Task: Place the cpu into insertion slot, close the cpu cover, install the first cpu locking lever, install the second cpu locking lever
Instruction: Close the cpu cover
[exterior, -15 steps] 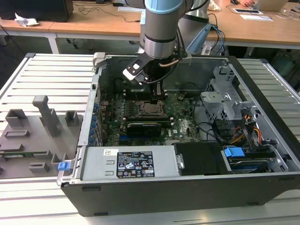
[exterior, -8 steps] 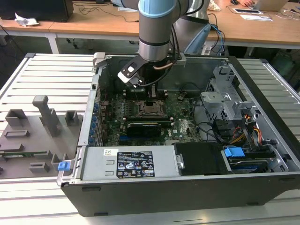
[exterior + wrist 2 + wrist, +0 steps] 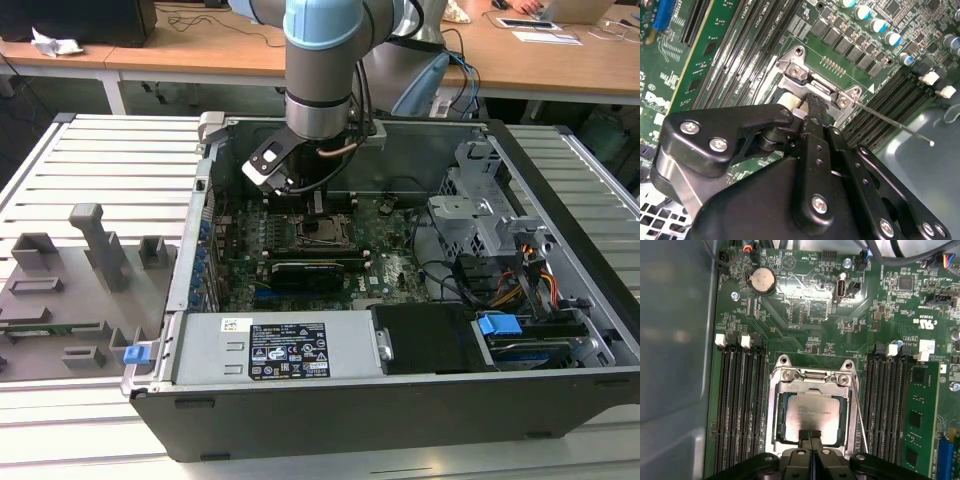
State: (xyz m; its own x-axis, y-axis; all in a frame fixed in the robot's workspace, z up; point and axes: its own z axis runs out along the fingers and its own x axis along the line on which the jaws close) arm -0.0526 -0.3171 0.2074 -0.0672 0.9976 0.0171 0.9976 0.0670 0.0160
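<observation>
Gripper: you have the gripper (image 3: 810, 434) low inside the open computer case (image 3: 330, 410), with its tips down at one edge of the socket.
Jaws: they are drawn together, tip against tip, and nothing shows between them.
Contact: the tips sit at the rim of the cpu cover (image 3: 812, 386). You cannot tell whether they press on it.
Cpu: the cpu (image 3: 812, 412) lies in the insertion slot (image 3: 322, 232), its dull silver face up and level.
Cover: it lies down flat around the cpu, whose face shows through the open centre.
Lever: a thin metal rod (image 3: 895, 124) runs from a corner of the socket. In the second wrist view its free end stands out past the memory slots (image 3: 737, 405).
Board: the green motherboard (image 3: 395, 240) carries long black memory slots on both sides of the socket.
</observation>
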